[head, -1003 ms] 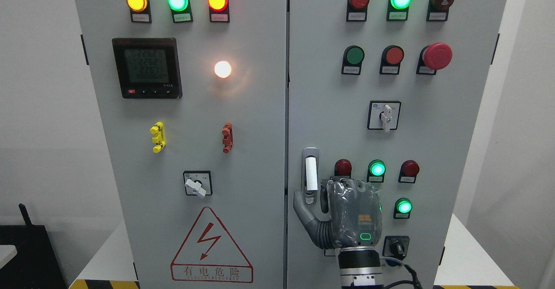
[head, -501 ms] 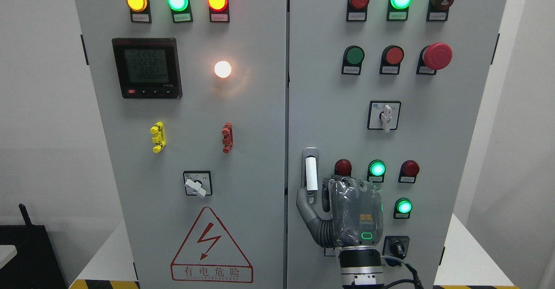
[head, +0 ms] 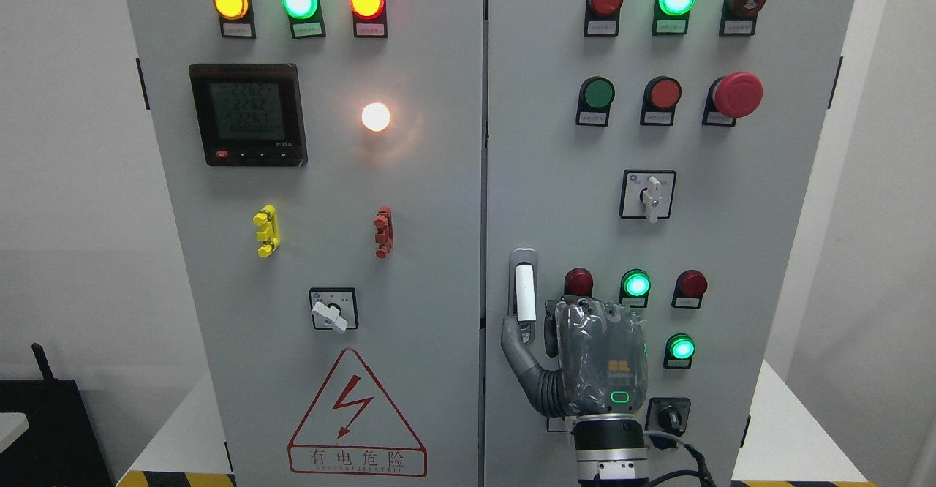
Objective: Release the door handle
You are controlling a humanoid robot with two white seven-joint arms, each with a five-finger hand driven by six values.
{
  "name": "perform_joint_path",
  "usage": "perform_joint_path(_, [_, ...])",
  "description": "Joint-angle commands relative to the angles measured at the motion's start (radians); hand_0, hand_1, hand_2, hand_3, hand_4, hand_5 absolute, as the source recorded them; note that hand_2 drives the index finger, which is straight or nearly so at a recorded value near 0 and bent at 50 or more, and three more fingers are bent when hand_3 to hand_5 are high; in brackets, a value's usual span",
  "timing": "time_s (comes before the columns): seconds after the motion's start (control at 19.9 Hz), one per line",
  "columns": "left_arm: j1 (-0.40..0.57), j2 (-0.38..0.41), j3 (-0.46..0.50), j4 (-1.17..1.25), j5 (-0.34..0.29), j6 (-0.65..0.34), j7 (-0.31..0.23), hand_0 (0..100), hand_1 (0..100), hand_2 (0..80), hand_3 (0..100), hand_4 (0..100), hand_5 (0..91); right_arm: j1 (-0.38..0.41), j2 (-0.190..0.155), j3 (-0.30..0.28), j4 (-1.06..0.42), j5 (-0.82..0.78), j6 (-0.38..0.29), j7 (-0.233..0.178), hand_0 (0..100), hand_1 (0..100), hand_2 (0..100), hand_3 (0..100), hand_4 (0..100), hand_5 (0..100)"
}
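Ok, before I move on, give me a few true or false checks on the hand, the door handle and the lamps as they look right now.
1. The right hand is at the door handle on the right door. True.
2. The thumb lies at the handle's lower end. True.
3. The left hand is on the left door's selector switch. False: no left hand is in view.
4. The top row of lamps on the left door are all green. False: they are yellow, green and red.
5. The cabinet doors stand wide open. False: both look closed.
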Motion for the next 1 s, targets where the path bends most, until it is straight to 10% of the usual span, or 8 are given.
perform_joint_path(0.0, [0.000,0.000,-0.012,-0.015,0.000,0.000,0.000,12,39,0.0,0,0,0.0,0.001,0.000,-0.005,0.000,0.000,0.001,-0.004,50,38,100,100,100,98])
perform_joint_path(0.95, [0.000,0.000,-0.012,-0.015,0.000,0.000,0.000,12,39,0.0,0,0,0.0,0.010,0.000,-0.028,-0.004,0.000,-0.001,-0.019,55,36,100,100,100,98])
